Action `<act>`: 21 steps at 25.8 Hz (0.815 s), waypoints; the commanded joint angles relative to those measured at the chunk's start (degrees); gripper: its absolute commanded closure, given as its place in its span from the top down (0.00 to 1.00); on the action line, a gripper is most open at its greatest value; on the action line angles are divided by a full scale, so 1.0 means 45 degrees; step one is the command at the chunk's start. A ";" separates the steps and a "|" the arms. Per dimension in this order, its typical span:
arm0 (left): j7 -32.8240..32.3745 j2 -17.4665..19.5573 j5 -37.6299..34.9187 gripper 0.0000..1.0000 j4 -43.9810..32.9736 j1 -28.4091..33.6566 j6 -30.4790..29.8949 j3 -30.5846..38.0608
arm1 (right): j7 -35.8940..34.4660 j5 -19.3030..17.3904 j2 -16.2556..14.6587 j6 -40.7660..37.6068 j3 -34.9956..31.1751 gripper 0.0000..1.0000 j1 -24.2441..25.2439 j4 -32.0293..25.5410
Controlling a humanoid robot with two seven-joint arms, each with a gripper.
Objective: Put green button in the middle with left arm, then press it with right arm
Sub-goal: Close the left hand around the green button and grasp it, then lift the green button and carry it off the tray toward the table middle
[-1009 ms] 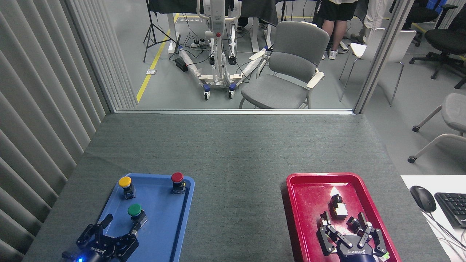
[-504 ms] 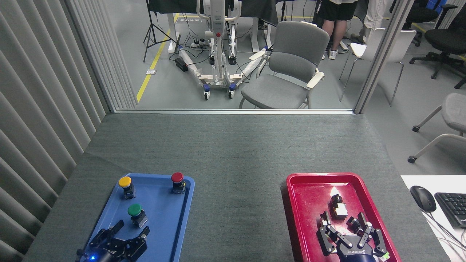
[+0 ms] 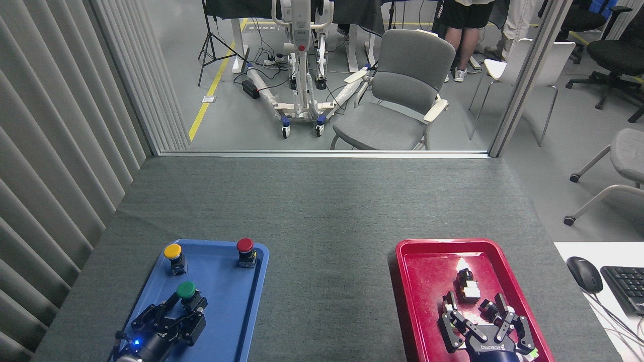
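Left gripper (image 3: 187, 304) open, fingers straddling the green button (image 3: 186, 290) in blue tray (image 3: 231, 322), not clamped. Right gripper (image 3: 478, 314) open, empty, over red tray (image 3: 422, 301).

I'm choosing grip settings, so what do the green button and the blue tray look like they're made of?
The green button: its cap looks like smooth, slightly glossy plastic; the base is too small to judge. The blue tray: probably molded plastic, with uniform colour, rounded raised rim and soft sheen.

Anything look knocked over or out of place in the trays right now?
One oddity: a small black-and-silver part lies on its side in the red tray, capless. The green button, yellow button and red button stand upright.
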 commanded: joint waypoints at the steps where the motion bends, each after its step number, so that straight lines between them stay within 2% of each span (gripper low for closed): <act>1: 0.0366 0.0120 -0.0036 0.13 -0.0127 0.0058 -0.0291 -0.0125 | 0.0006 0.0000 0.0025 0.0030 0.0000 1.00 -0.0005 0.0000; 2: 0.0522 0.0178 -0.0036 0.05 -0.0088 0.0058 -0.0467 -0.0184 | 0.0006 0.0000 0.0045 0.0030 0.0000 1.00 -0.0024 0.0000; 3: 0.0678 0.0198 -0.0036 0.00 -0.0088 0.0058 -0.0682 -0.0184 | 0.0006 0.0000 0.0045 0.0030 0.0000 1.00 -0.0024 0.0000; 8: 0.1167 0.0295 -0.0036 0.00 -0.0323 0.0038 -0.1619 -0.0184 | 0.0006 0.0000 0.0006 0.0050 0.0000 1.00 -0.0005 0.0000; 13: 0.1616 0.0452 -0.0661 0.00 -0.2549 0.0194 -0.2440 -0.0847 | 0.0006 0.0000 0.0006 0.0050 0.0019 1.00 -0.0005 0.0000; 15: 0.1557 0.0081 -0.1208 0.00 -0.2784 -0.0255 -0.2244 -0.2000 | 0.0006 0.0000 0.0006 0.0050 0.0019 1.00 -0.0005 0.0020; 16: 0.1518 -0.0408 -0.1364 0.00 -0.2647 -0.0763 -0.2010 -0.2567 | 0.0006 0.0000 0.0006 0.0050 0.0019 1.00 -0.0005 0.0020; 19: 0.1362 -0.1716 -0.1813 0.00 -0.1163 -0.1953 -0.1697 -0.3816 | 0.0006 0.0000 -0.0014 0.0050 0.0019 1.00 -0.0005 0.0020; 21: 0.1186 -0.2204 -0.2106 0.00 -0.0713 -0.2481 -0.1580 -0.4422 | 0.0006 0.0000 -0.0014 0.0050 0.0019 1.00 -0.0005 0.0020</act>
